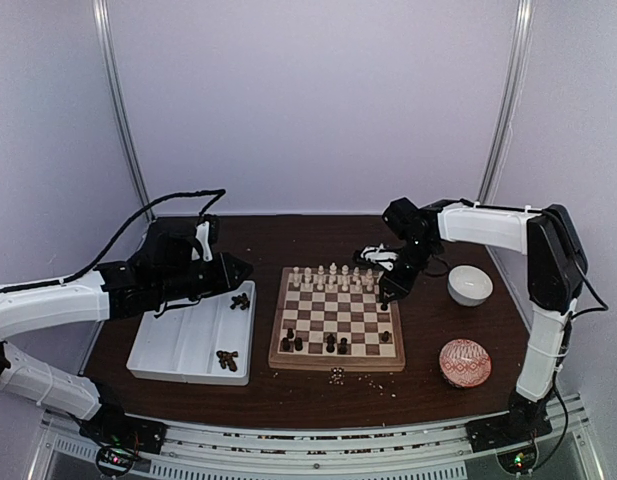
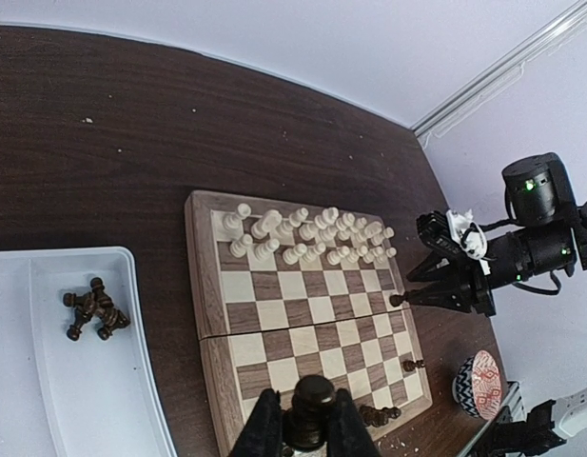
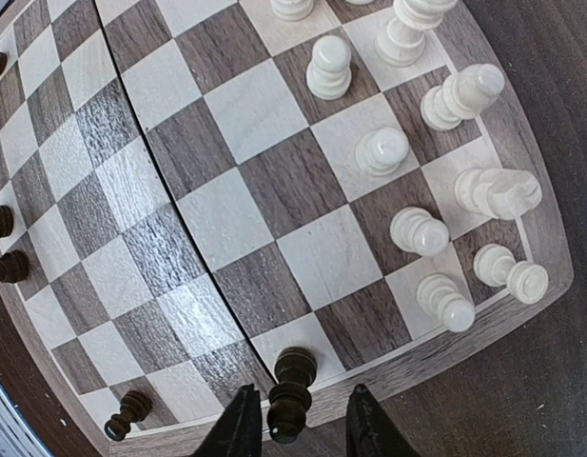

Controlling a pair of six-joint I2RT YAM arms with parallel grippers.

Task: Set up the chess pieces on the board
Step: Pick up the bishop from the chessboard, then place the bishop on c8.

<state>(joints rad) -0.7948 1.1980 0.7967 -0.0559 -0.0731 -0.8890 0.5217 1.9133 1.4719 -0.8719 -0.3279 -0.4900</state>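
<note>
Two pincers are working, and the right one matters most. The right gripper hangs low at the right edge of the board. Its jaws are partly open, with one finger on each side of a dark edge piece and a sliver of gap both ways. I judge that nothing is gripped yet.

That piece sits at the rim, just beside the end of the fold seam. It looks upright, its long axis roughly in line with the fingers, though I can't be sure of its tilt. The fingers are spaced along the rim, so closing would pinch it across its waist. This arm is plainly the nearer one to it.

The left gripper is clamped on a dark held piece, head up between the fingers. In the top view it hovers over the far right corner of the tray, left of the board.

The board lies mid-table. White pieces fill its two far rows. A few dark pieces stand along its near rows, with most squares there empty. More dark ones lie in two heaps in the tray, one at the far right corner and one near the near right corner.

Both carried pieces belong toward the board's near edge, so the right arm's coming move is probably to the left, in over the board.
</note>
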